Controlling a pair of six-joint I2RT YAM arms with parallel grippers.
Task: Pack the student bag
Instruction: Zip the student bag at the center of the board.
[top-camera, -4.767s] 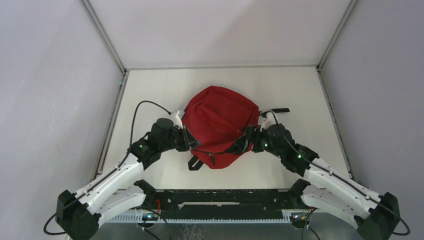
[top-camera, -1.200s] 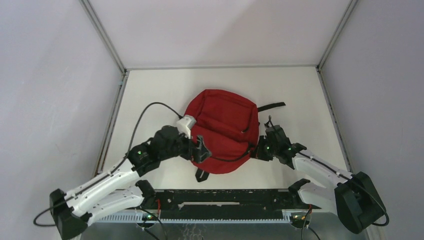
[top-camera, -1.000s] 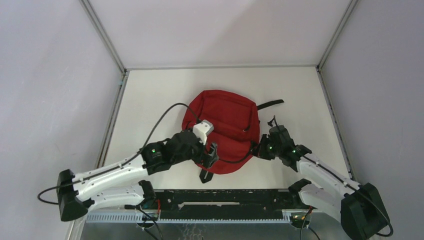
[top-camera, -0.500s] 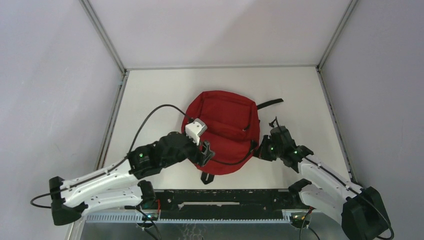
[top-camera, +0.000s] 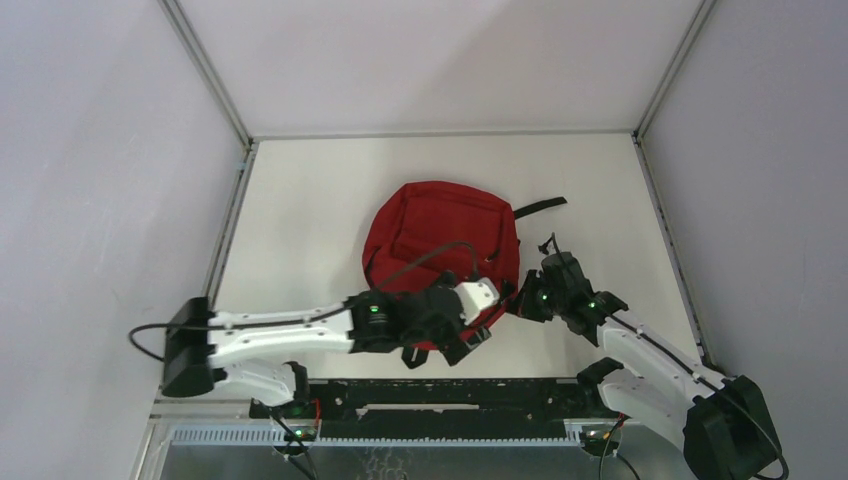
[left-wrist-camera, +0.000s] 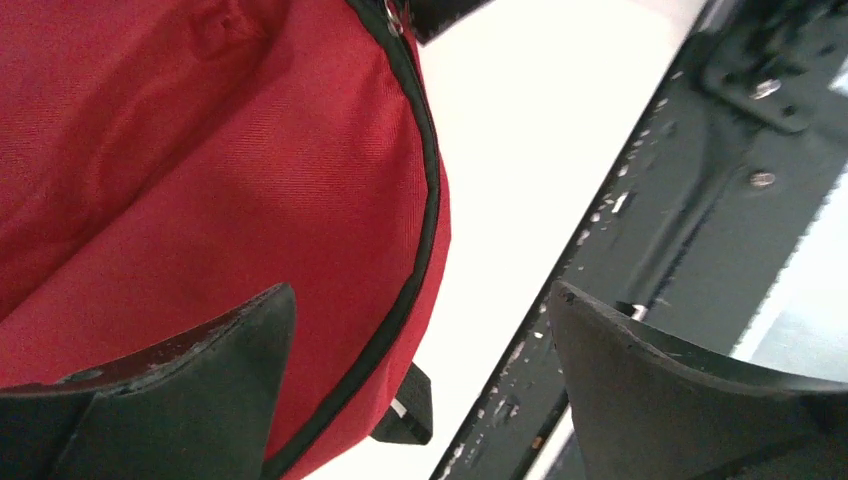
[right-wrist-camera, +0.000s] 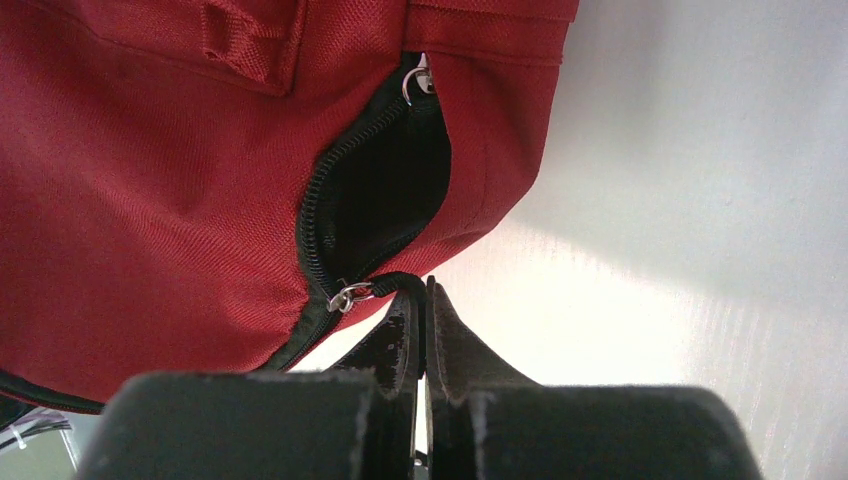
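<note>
The student bag (top-camera: 440, 235) is a red backpack with black trim, lying flat in the middle of the table. My left gripper (top-camera: 468, 338) hovers open at the bag's near edge. In the left wrist view its fingers stand wide apart around the bag's black-piped edge (left-wrist-camera: 425, 200), holding nothing. My right gripper (top-camera: 512, 300) is at the bag's right near corner. The right wrist view shows it (right-wrist-camera: 425, 288) shut on the black zipper pull (right-wrist-camera: 395, 282), beside a partly open zipper slot (right-wrist-camera: 380, 190).
The black base rail (top-camera: 430, 392) runs along the table's near edge, close beside my left gripper. One black strap (top-camera: 540, 207) trails from the bag's far right, and a black strap tab (left-wrist-camera: 410, 405) pokes out under its near edge. Grey walls enclose the table.
My left arm has swung rightward along the bag's near edge, and its jaws have spread wide. The right gripper has closed on the pull, and the bag has barely shifted.
</note>
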